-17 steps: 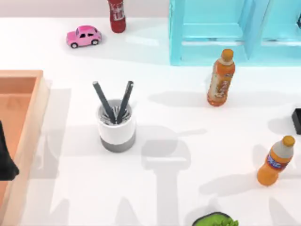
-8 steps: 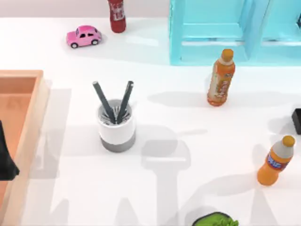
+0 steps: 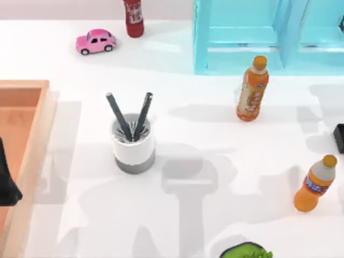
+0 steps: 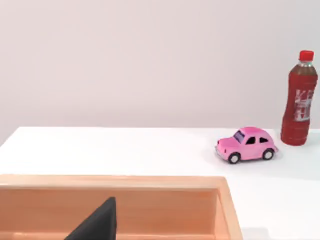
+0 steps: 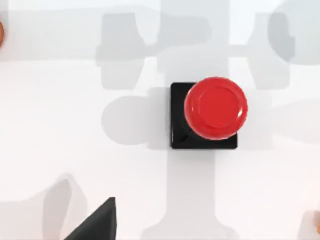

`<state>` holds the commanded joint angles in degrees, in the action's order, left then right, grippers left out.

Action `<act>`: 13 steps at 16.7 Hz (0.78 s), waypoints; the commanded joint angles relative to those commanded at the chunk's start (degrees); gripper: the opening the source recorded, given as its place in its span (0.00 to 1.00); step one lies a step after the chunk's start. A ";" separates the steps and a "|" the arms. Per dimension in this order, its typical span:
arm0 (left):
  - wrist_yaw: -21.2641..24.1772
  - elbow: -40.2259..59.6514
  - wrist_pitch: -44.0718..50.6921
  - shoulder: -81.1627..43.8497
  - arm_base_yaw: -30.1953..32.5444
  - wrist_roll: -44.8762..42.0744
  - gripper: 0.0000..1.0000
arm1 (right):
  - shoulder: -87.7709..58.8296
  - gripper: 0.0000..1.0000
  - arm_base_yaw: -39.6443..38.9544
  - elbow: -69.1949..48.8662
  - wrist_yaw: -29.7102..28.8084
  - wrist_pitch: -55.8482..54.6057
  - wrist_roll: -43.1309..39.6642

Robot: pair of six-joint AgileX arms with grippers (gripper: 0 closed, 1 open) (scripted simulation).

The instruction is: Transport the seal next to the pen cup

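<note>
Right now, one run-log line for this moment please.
seal: on table, ungrasped, seen from above | pen cup: upright, table centre-left | seal not yet beside cup

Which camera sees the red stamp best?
The right wrist view: it looks straight down on the seal, showing its red knob and black base standing on the table. The top view catches just a dark sliver of it at the table's right edge.

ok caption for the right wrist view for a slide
Looking down on the seal, red knob on black base, upright on the white table.
</note>
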<state>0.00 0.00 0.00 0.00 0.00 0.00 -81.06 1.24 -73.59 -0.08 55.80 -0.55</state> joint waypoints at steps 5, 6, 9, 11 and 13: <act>0.00 0.00 0.00 0.00 0.00 0.00 1.00 | -23.76 1.00 0.34 -21.16 -0.02 15.41 -0.15; 0.00 0.00 0.00 0.00 0.00 0.00 1.00 | -27.00 1.00 0.39 -24.13 -0.02 17.63 -0.17; 0.00 0.00 0.00 0.00 0.00 0.00 1.00 | -33.34 1.00 0.49 -29.75 -0.03 22.09 -0.22; 0.00 0.00 0.00 0.00 0.00 0.00 1.00 | -34.58 1.00 0.51 -30.79 -0.03 22.97 -0.23; 0.00 0.00 0.00 0.00 0.00 0.00 1.00 | -34.58 1.00 0.51 -30.79 -0.03 22.97 -0.23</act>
<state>0.00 0.00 0.00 0.00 0.00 0.00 -115.64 1.75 -104.38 -0.11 78.77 -0.78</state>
